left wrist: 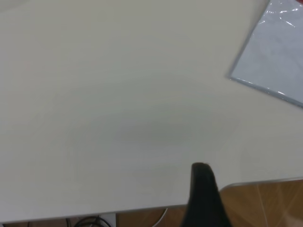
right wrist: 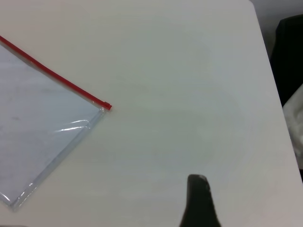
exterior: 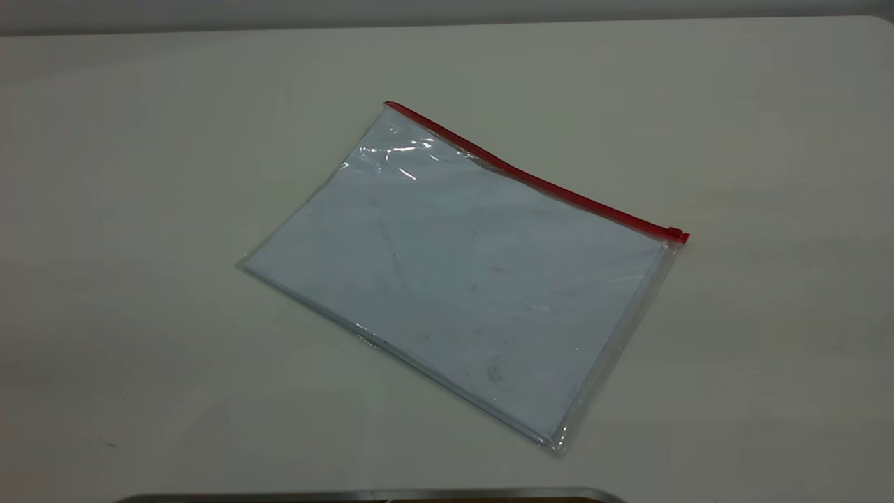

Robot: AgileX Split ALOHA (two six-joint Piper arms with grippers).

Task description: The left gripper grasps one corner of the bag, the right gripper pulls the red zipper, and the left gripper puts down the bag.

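The bag [exterior: 461,279], a clear pouch with white sheets inside, lies flat on the white table [exterior: 140,209]. The red zipper [exterior: 531,178] runs along its far long edge, with the slider tab [exterior: 675,232] at the right end. The corner at the strip's other end [exterior: 390,108] is at the far left. Neither gripper shows in the exterior view. The left gripper [left wrist: 203,189] hovers over bare table, well away from the bag [left wrist: 279,52]. The right gripper [right wrist: 199,198] is above bare table, apart from the zipper's tab end [right wrist: 108,106] and the bag [right wrist: 42,127].
A metal-rimmed edge [exterior: 363,496] lies along the near side of the table. The left wrist view shows the table's edge with wooden floor [left wrist: 265,203] and cables [left wrist: 85,221] beyond it. A dark object [right wrist: 289,56] stands past the table edge in the right wrist view.
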